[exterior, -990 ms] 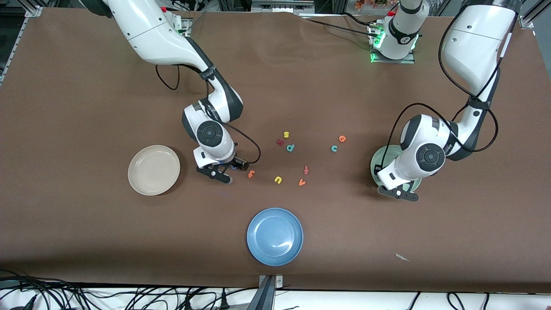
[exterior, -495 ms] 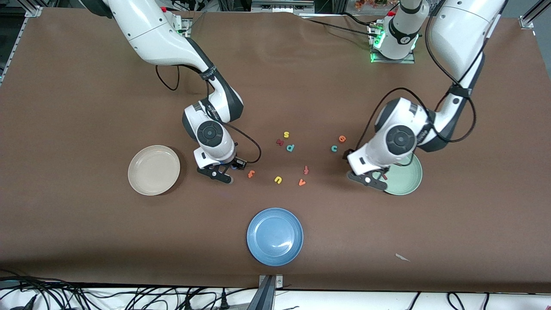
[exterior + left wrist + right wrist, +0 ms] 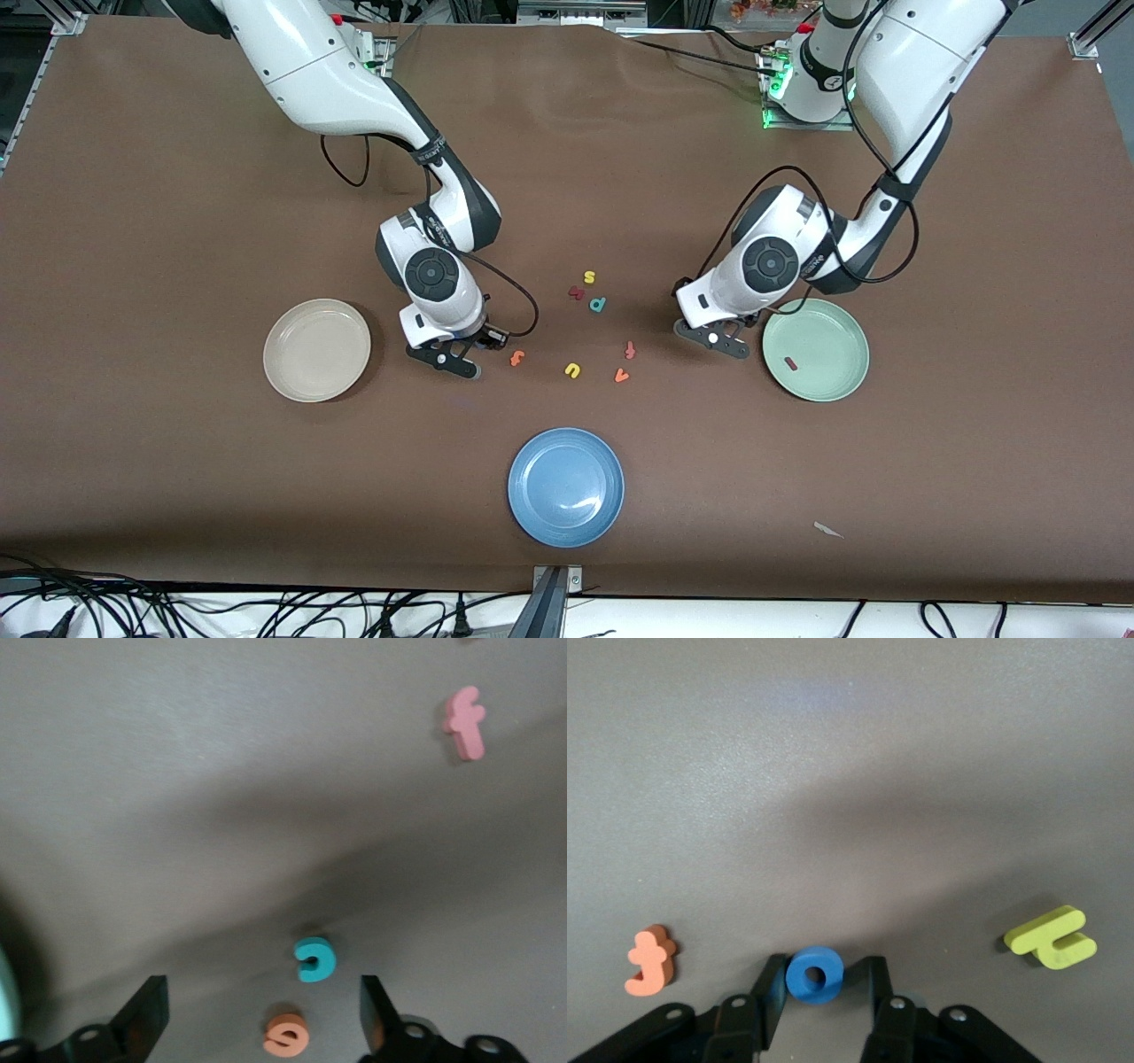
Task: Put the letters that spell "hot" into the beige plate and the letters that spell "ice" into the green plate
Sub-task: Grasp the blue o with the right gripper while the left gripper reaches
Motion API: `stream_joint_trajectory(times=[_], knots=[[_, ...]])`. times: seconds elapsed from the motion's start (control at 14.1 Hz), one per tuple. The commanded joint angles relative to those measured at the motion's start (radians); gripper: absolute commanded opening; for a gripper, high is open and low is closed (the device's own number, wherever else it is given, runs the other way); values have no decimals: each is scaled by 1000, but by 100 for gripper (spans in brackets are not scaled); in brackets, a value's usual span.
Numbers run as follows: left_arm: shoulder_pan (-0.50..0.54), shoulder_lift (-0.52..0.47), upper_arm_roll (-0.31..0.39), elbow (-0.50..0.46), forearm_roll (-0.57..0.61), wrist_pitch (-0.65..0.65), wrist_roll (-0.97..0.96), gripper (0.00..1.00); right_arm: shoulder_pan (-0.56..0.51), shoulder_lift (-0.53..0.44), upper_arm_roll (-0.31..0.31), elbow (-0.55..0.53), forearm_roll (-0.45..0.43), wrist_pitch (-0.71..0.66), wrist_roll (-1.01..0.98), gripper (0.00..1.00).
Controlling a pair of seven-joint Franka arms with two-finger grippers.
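The right gripper (image 3: pixel 815 979), low beside the beige plate (image 3: pixel 316 350), is closing around the light, squashy blue o (image 3: pixel 814 974), while the left gripper (image 3: pixel 264 1014) hangs spread over the teal c (image 3: pixel 315 958).

no printed text, only foam letter shapes (image 3: pixel 589 277)

blue o (image 3: pixel 815 974) between fingers, red i (image 3: pixel 791 362) on green plate (image 3: pixel 837 381)
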Motion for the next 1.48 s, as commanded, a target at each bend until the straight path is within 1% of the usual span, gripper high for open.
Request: stream_joint_trajectory(times=[0.0, 0.07, 0.14, 0.21, 0.35, 0.42, 0.49, 0.57, 0.78, 0.85, 0.92, 0.99, 1.06, 1.2, 1.27, 1.41], knots=[[-17, 12, -5, -16, 44, 54, -57, 90, -1, 28, 5, 28, -12, 19, -9, 41], [-45, 20, -4, -16, 45, 71, -82, 86, -1, 30, 5, 28, -11, 24, -9, 39], [-55, 25, -2, -16, 47, 71, -94, 86, -1, 31, 5, 28, -12, 26, -9, 36], [-53, 28, -1, -16, 47, 71, -94, 86, -1, 31, 5, 28, -11, 26, -9, 35], [-49, 40, -2, -16, 105, 71, -99, 79, 0, 31, 6, 28, -11, 26, -7, 30], [-47, 43, -2, -17, 117, 71, -111, 78, 1, 31, 5, 28, -11, 27, -7, 27], [-41, 43, -2, -25, 120, 73, -114, 77, 1, 33, 6, 28, -11, 27, -7, 26], [-40, 45, -1, -26, 119, 73, -114, 71, 1, 31, 6, 28, -11, 27, -7, 24], [-38, 57, 0, -26, 119, 80, -117, 62, 1, 30, 6, 28, -11, 26, -10, 20], [-32, 56, -2, -26, 120, 79, -117, 49, 1, 30, 6, 40, -11, 24, -13, 19], [-32, 55, -2, -28, 119, 79, -120, 32, -1, 27, 6, 64, -9, 10, -13, 17], [-32, 51, -2, -28, 119, 76, -139, 19, -9, 19, 8, 83, -9, -28, -16, 16], [-32, 51, -2, -28, 119, 76, -152, 12, -12, 18, 6, 120, -9, -83, -36, 16], [-33, 48, -2, -28, 120, 74, -163, 0, -16, 10, 6, 186, -2, -196, -68, 16], [-33, 45, -2, -25, 119, 71, -165, 0, -18, -8, 3, 189, 14, -217, -88, 16], [-24, 20, -2, -16, 119, 65, -165, 0, -35, -51, -2, 177, 23, -267, -211, 16]])
